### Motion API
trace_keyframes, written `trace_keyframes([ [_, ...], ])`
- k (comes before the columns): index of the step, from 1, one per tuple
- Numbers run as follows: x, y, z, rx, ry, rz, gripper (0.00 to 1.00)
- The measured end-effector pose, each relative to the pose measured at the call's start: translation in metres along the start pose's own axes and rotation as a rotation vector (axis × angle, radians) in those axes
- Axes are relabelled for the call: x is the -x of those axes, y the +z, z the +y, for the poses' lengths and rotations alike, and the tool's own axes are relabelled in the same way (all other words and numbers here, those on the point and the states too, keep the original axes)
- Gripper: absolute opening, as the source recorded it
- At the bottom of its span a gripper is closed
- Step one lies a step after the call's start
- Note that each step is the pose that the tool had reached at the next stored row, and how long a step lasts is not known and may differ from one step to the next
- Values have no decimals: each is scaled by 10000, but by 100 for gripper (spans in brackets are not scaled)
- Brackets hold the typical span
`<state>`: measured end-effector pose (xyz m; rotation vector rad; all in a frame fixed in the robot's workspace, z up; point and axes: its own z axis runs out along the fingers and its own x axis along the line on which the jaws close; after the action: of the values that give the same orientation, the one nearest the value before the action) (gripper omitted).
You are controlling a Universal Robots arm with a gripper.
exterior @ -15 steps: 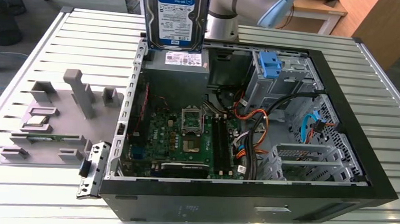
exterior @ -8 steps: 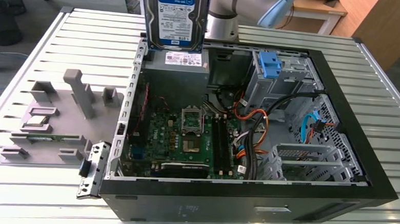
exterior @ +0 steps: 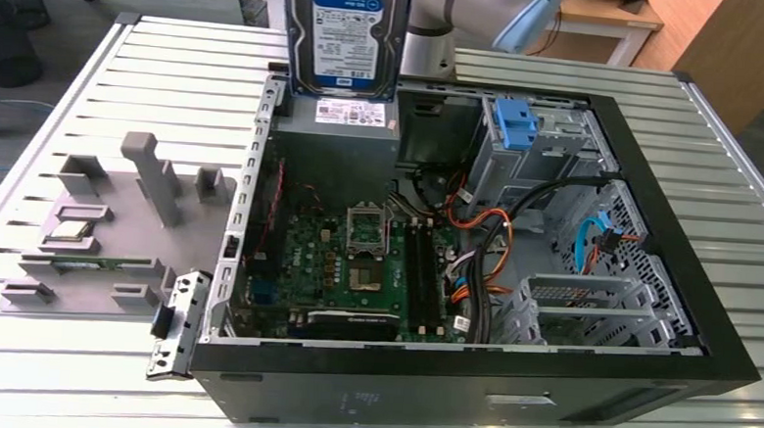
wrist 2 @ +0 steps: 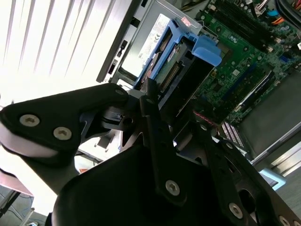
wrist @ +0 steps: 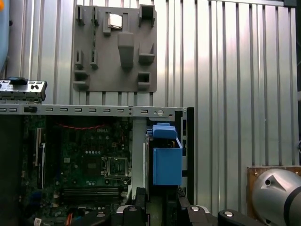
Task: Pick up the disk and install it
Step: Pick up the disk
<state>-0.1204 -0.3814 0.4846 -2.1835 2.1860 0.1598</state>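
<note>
The disk (exterior: 352, 36), silver with a white-and-blue label and blue side rails, hangs upright at the back of the exterior view. It is just above the grey power supply box (exterior: 340, 138) at the rear corner of the open computer case (exterior: 477, 396). My gripper (wrist 2: 169, 106) is shut on the disk, its black fingers (wrist 2: 157, 141) clamping the two flat faces. In the first wrist view the disk's blue rail end (wrist: 167, 160) points away from the gripper (wrist: 160, 209), with the case's edge below it.
Inside the case lie the motherboard (exterior: 353, 262), orange and black cables (exterior: 485, 249), a blue bracket (exterior: 514, 123) in the drive bay and a metal cage (exterior: 587, 303). A grey fixture plate (exterior: 107, 219) sits on the slatted table (exterior: 128, 63) at the exterior view's left.
</note>
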Motion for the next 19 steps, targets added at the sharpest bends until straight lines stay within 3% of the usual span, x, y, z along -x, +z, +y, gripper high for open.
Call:
trace_keyframes([
  [10,0,-2,-117,0,0,0,35],
  [19,0,-3,-161,1,0,1,35],
])
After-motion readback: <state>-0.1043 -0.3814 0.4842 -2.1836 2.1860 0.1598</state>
